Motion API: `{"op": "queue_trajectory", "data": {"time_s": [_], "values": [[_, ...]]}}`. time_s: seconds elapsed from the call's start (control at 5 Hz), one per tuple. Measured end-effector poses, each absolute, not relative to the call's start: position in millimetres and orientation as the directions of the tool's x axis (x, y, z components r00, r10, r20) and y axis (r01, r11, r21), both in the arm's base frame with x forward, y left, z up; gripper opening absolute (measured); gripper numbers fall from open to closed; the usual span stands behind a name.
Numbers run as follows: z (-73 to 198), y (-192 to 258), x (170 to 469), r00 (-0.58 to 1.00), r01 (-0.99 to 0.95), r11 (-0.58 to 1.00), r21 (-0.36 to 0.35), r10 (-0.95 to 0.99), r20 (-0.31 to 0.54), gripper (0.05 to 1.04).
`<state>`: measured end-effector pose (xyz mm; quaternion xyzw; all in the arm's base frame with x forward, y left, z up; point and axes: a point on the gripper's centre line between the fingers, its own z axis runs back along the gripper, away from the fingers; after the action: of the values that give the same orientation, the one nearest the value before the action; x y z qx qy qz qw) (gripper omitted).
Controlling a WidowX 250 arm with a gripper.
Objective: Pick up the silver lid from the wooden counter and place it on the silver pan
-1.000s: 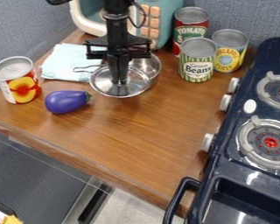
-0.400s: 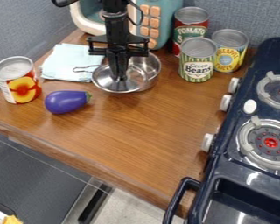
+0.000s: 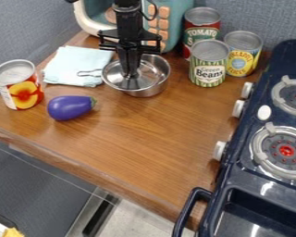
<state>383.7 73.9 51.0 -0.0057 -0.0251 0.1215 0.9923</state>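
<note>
The black gripper (image 3: 132, 75) points down over the upper left part of the wooden counter (image 3: 144, 134), its fingers closed at the middle of a round metal lid (image 3: 120, 81). It seems to have the lid by its knob, though the grip itself is hard to make out. The lid is roughly centred in a shiny metal pot (image 3: 161, 74), inside its rim; whether lid and rim touch is unclear. A thin wire handle (image 3: 89, 73) reaches left from there over a folded pale blue cloth (image 3: 73, 67). Nearer the camera, to the lower left, a purple toy eggplant (image 3: 70, 108) lies on its side with its green stem end to the right, and just left of it stands a can with a fruit picture (image 3: 19, 88). Right of the pot stands a green-striped can (image 3: 208, 65), with a red can (image 3: 200, 28) behind it and a yellow can (image 3: 242, 55) to its right. Behind the gripper is a teal toy microwave (image 3: 176, 23) with orange buttons. Along the right edge is a dark blue toy stove (image 3: 246, 190) with grey burners (image 3: 285, 150).
</note>
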Motion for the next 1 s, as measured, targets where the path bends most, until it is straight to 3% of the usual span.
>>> {"op": "queue_trajectory", "data": {"time_s": [0.4, 0.6, 1.0], "values": [[54.7, 68.8, 396.6, 0.979, -0.191, 0.981, -0.024, 0.192, 0.064, 0.053], [42.7, 67.4, 413.0, 0.988, -0.142, 0.989, -0.029, 0.144, 0.049, 0.053], [42.2, 65.2, 434.4, 0.994, -0.061, 0.997, -0.053, 0.066, 0.093, 0.053]]}}
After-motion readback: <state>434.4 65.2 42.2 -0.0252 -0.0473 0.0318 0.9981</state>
